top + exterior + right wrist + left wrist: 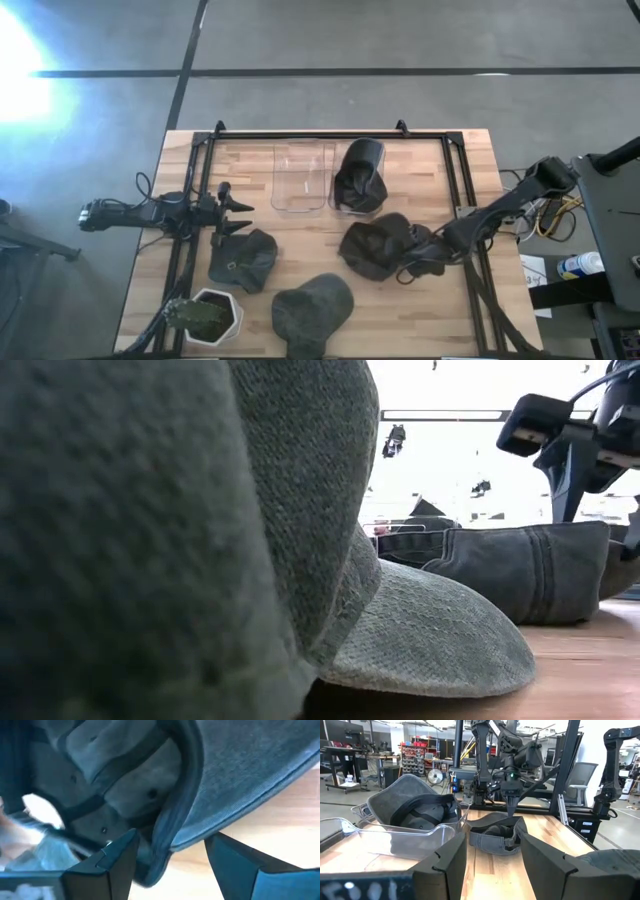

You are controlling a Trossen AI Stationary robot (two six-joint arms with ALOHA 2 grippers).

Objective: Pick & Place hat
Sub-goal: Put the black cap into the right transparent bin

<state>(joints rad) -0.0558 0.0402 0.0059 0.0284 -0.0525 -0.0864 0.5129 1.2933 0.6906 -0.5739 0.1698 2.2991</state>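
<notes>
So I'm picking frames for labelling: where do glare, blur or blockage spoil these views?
High view: strong glare at the top-left floor corner. Low view: a grey cap sits against the lens, blurred, blocking most of the picture; the background is blown out white. Right wrist view: the hat is too close, soft and smeared.

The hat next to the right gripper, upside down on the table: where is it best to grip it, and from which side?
Probably the brim edge of the hat, from the right: it lies opening-up, and the open right gripper already straddles that thin raised rim.
</notes>
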